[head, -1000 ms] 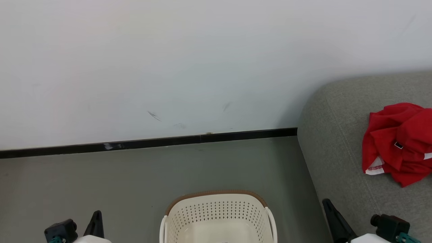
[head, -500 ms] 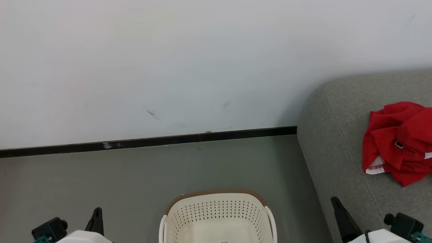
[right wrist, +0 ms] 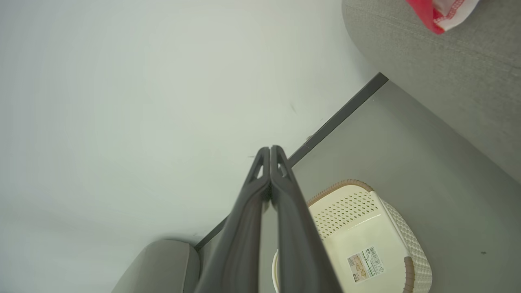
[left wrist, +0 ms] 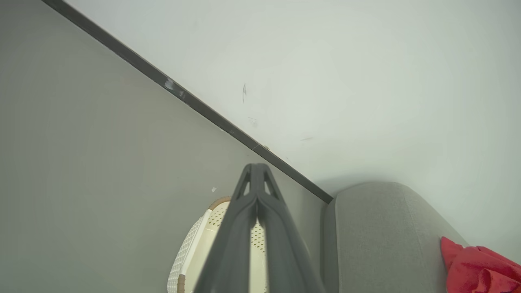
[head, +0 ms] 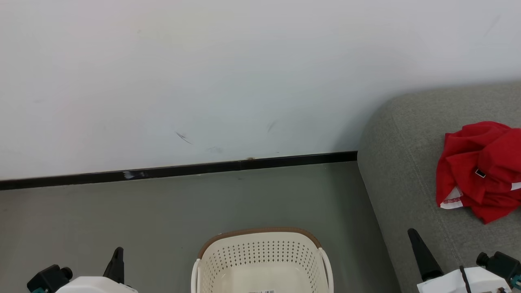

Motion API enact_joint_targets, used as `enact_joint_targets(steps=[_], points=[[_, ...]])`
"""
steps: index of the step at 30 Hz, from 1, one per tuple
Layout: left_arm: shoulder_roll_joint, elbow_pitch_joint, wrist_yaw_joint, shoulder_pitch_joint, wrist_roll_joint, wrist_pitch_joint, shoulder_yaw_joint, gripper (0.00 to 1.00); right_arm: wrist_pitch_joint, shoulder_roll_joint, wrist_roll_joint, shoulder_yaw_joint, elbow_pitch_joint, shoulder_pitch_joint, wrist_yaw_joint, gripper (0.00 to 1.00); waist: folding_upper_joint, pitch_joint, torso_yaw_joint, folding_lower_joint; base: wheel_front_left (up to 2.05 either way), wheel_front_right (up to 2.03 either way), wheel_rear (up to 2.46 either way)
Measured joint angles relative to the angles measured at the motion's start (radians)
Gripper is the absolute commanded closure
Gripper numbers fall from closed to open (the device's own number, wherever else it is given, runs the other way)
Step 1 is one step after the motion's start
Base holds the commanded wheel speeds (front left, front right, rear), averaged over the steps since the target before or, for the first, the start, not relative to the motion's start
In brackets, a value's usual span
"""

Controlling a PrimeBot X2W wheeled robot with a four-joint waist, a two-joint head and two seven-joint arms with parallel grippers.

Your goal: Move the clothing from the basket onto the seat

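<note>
Clothing (head: 478,171) is sitting in a crumpled red heap on the seat (head: 407,171), out at about 3 o'clock in the head view and running off the right edge. A bit of white striped trim shows at its lower left, and there's a small black tag near the middle.

Down at 6 o'clock the basket (head: 260,254) stands on the floor (head: 122,215), near the seat's rounded end, with a strip of floor between them. The bottom edge cuts it off. In the right wrist view its pale bottom is in plain sight, with a label sticker (right wrist: 365,263) on it.

At 7 o'clock the left pincer (head: 118,250) pokes up, fingers pressed together, nothing in it. Same deal for the right pincer (head: 412,232) at 5 o'clock: closed tight, holding nothing, showing against the seat's near edge and well apart from the red heap.

Behind it all is a white wall (head: 203,73) with a black baseboard (head: 183,171) and a couple of dark scuffs.
</note>
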Motion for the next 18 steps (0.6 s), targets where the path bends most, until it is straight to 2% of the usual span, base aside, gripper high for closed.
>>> enact_joint_targets(steps=[10,18], points=[[-0.012,-0.009,-0.042,-0.001,-0.131,0.03,0.03,1.0,0.029,-0.01,0.157,-0.01,0.013,-0.03,0.0,1.0,0.0,0.013,-0.002,-0.0087,0.0,0.0,0.0],[-0.023,-0.021,-0.079,-0.006,-0.251,0.055,0.058,1.0,0.051,-0.02,0.299,-0.024,0.022,-0.053,0.0,1.0,0.0,0.024,-0.005,-0.0118,0.0,0.0,0.0]])
